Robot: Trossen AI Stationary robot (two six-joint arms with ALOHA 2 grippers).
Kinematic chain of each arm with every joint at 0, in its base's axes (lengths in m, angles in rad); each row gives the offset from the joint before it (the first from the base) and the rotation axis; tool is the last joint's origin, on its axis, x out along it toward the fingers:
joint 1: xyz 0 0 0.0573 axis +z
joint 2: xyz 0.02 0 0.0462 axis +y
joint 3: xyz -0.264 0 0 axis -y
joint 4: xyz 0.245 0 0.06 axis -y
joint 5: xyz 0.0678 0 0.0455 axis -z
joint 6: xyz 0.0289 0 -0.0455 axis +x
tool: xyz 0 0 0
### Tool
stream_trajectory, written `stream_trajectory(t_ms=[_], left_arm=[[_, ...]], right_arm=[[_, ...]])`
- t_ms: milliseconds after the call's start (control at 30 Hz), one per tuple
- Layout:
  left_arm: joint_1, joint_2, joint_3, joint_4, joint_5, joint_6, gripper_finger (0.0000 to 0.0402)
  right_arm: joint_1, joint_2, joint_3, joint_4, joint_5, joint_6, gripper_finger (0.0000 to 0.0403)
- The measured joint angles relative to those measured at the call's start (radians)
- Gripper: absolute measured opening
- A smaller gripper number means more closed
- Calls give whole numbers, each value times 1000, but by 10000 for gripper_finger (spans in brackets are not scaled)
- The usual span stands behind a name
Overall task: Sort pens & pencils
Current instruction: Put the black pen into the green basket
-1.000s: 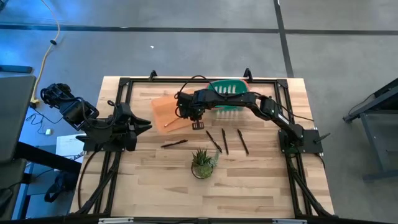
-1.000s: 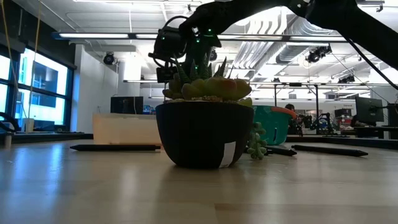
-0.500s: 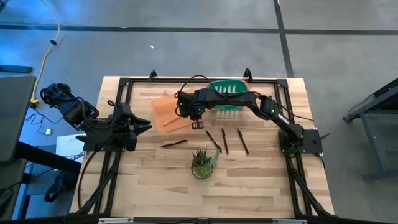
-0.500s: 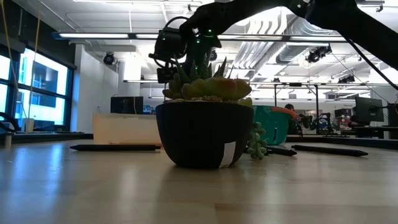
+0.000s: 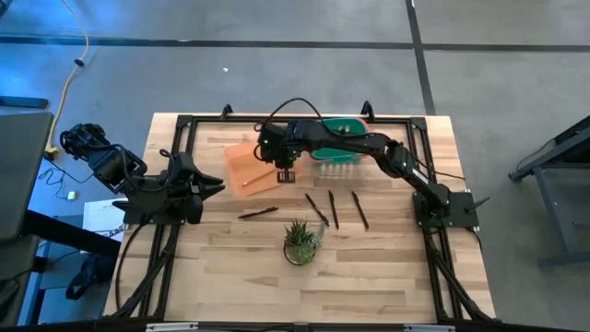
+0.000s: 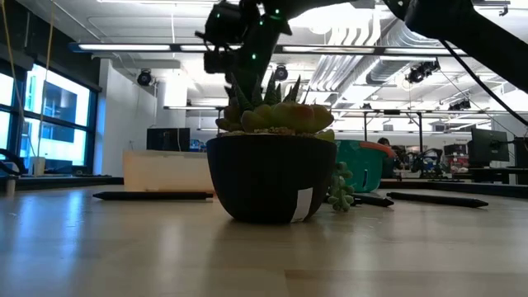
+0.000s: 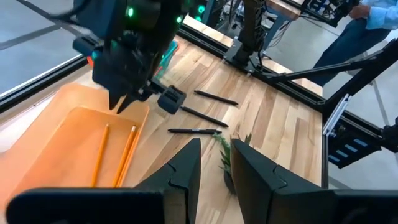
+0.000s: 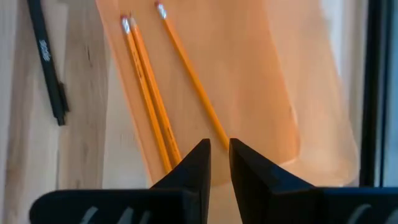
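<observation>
Hovering over the orange tray (image 8: 261, 81) with three pencils (image 8: 152, 99) inside, our right gripper (image 8: 214, 155) carries nothing, its fingers (image 8: 193, 163) slightly parted; pens (image 5: 334, 210) remain on the table (image 5: 387, 277).

A small green plant (image 5: 300, 236) sits in a dark round pot (image 6: 270, 176) near the front middle of the wooden table (image 5: 387, 272). A flat orange tray (image 5: 241, 162) lies toward the back of the table, on the left side. A teal basket (image 5: 337, 130) stands at the back, just right of the tray. A black metal frame (image 5: 178, 138) runs around the table edge. A yellow cable (image 5: 72, 78) lies on the grey floor. A person's blue sleeve (image 7: 372, 10) shows far off in the room.
</observation>
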Motion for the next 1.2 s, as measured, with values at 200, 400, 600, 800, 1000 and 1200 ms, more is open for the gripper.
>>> stream_trajectory(t_ms=[200,400,600,800,1000,1200], left_arm=[[0,0,0,-9,-8,23,76],[0,0,0,-35,-39,25,76],[0,0,0,-60,-53,23,76],[0,0,0,-97,-55,23,76],[0,0,0,-119,-55,23,76],[0,1,-32,-126,-55,23,76]], right_arm=[[0,-21,25,-53,-2,65,51],[0,-32,29,-82,-13,132,51],[7,-51,29,-66,-44,181,51],[10,-97,29,-19,-61,248,51],[10,-161,29,8,-61,312,51],[14,-210,29,3,-61,368,51]])
